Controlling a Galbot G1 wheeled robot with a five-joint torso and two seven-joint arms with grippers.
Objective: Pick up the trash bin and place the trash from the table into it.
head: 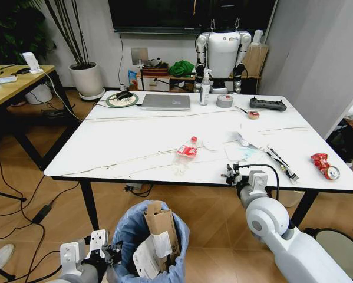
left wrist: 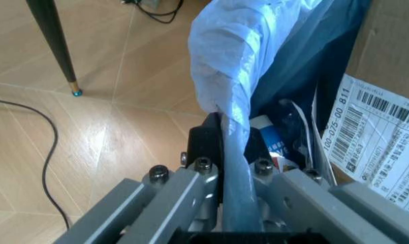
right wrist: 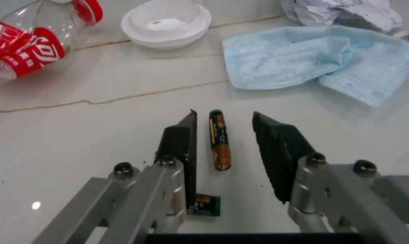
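Head view: we hold the trash bin (head: pixel 129 236) low before the table (head: pixel 135 147).
Left wrist view: our left gripper (left wrist: pixel 224 152) pinches its bag rim.
Right wrist view: our right gripper (right wrist: pixel 224 137), fingers apart, straddles a battery (right wrist: pixel 218 139) on the table.

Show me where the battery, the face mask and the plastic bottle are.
battery (right wrist: pixel 218 140), right wrist view, middle of its body, between the open fingers.
face mask (right wrist: pixel 306 58), right wrist view, centre of the blue fabric.
plastic bottle (head: pixel 187 151), head view, on its red label.
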